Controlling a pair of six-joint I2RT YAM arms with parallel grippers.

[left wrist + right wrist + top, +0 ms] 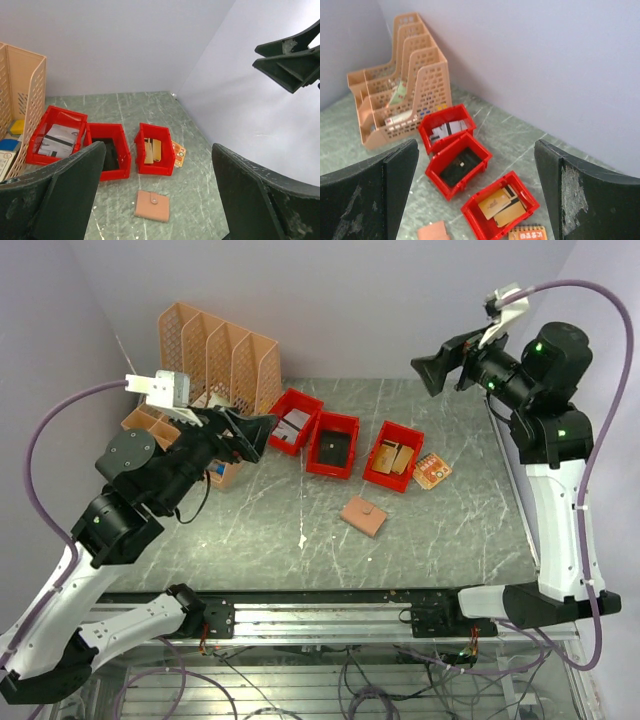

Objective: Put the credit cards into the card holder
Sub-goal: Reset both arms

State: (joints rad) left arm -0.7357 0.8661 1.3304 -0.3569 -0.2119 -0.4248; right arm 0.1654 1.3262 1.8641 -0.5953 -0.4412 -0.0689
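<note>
Salmon-pink card holder [363, 515]: lies flat on the marbled desk [470, 530], snap button up, near the rightmost red bin [156, 168] but not touching it. Credit cards [392, 458]: sit inside that bin. Left gripper [258, 433]: hovers over the desk's left side, fingers apart, empty. Right gripper [432, 370]: hangs raised at far right, fingers apart, empty.

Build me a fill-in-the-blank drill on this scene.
The table holds ____ red bins. The tan cards lie in the ____ bin in the top view. The card holder lies in ____ of the bins. The left pincer and right pincer are both ____.
Missing: three; rightmost; none; open
</note>
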